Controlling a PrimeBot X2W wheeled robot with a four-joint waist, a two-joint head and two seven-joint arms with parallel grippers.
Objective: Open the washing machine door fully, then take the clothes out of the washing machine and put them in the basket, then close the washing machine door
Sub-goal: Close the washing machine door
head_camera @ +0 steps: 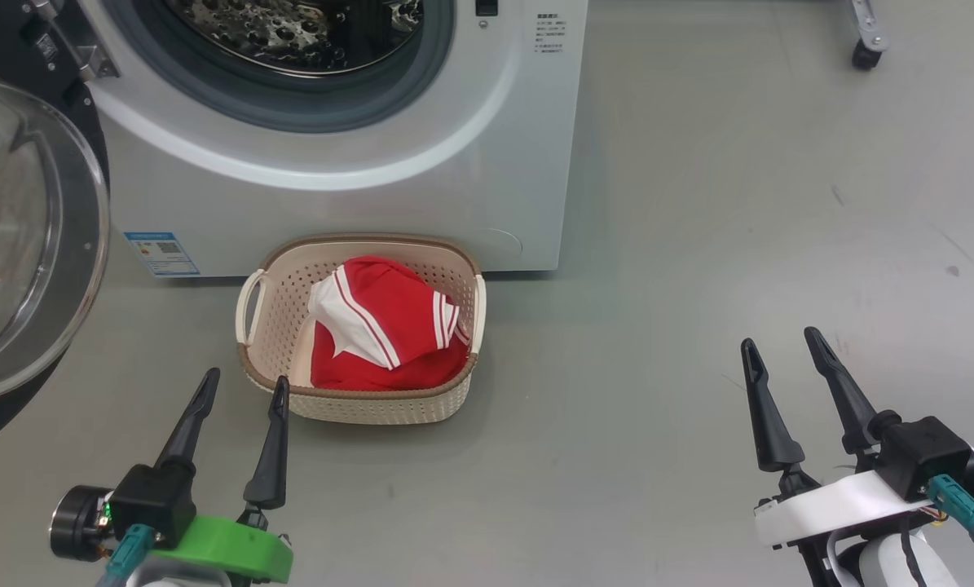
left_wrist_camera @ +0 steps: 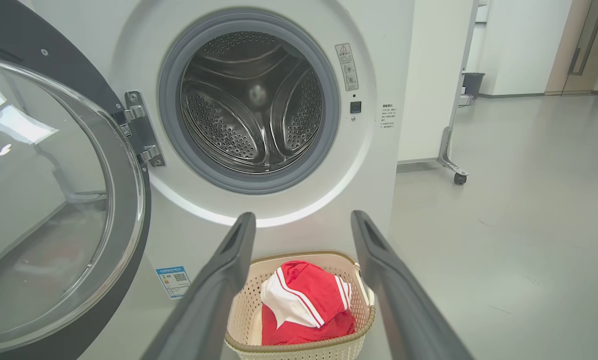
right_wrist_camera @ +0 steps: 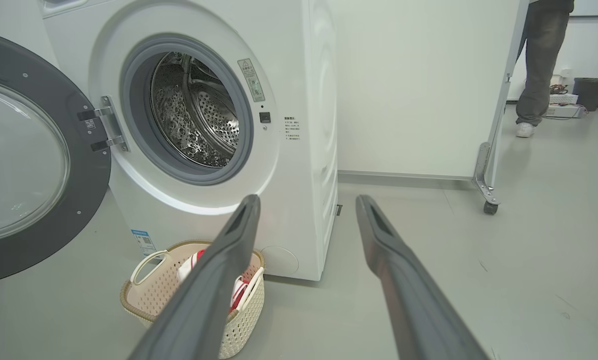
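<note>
The washing machine stands in front of me, its steel drum bare. The washing machine door is swung wide open to the left. The red and white clothes lie in the cream basket on the floor before the machine. My left gripper is open, held in front of the basket and higher than it. My right gripper is open, well right of the basket, holding nothing.
A wheeled white panel stands to the right of the machine, its caster on the grey floor. A person's legs show behind it, near a black bin.
</note>
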